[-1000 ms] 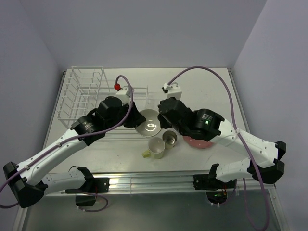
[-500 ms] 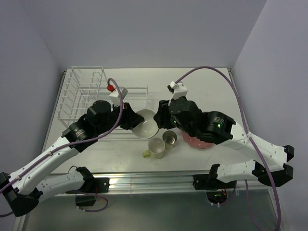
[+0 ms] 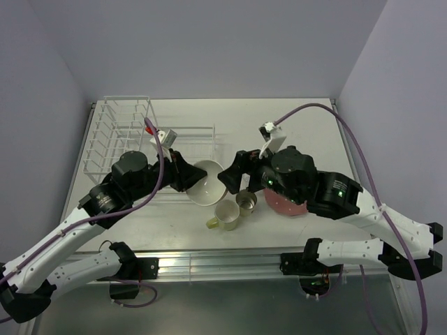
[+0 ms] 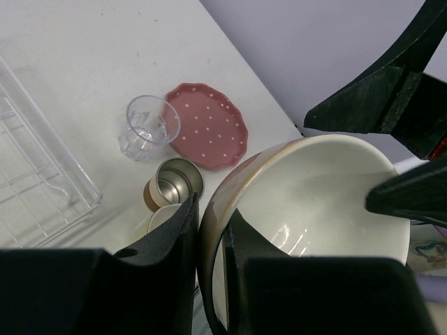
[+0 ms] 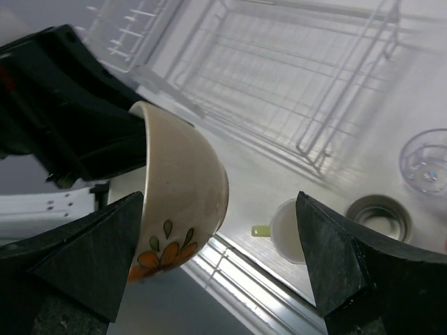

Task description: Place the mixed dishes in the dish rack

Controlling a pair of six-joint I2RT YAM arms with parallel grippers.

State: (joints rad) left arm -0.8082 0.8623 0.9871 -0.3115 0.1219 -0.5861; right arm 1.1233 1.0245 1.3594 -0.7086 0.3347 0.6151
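Top external view puts the rack (image 3: pixel 119 139) at upper left of the table (image 3: pixel 307 132), and no dish shows in it. Neither the tall slotted end nor the low basket beside it holds anything, and the right wrist view bears this out for the basket wires. So by my reading none of the five is loaded yet, and the first is only in hand.

That first dish is the bowl (image 3: pixel 206 183), at frame centre, just right of the basket's near corner. The left gripper (image 3: pixel 183 174) is clamped on its rim, one finger inside and one outside, as the left wrist view shows plainly. The bowl hangs tilted on edge, mouth toward the top camera, and looks clear of the table. The right gripper (image 3: pixel 234 178) stands with jaws wide apart about the bowl's far side and grips nothing. One finger is close by the wall, touching or not I cannot tell, and the other is well off.

Four dishes lie on the table. The mug (image 3: pixel 227 215) and cup (image 3: pixel 246 201) sit just beside each other below the bowl. The plate (image 3: pixel 286 207) is to their right, largely under the right arm. The tumbler (image 4: pixel 148 127) is hidden from above but shows in the left wrist view just beside the plate's edge.

The bowl is empty and glossy inside. The tumbler, cup and mug look empty too, and the plate is bare.
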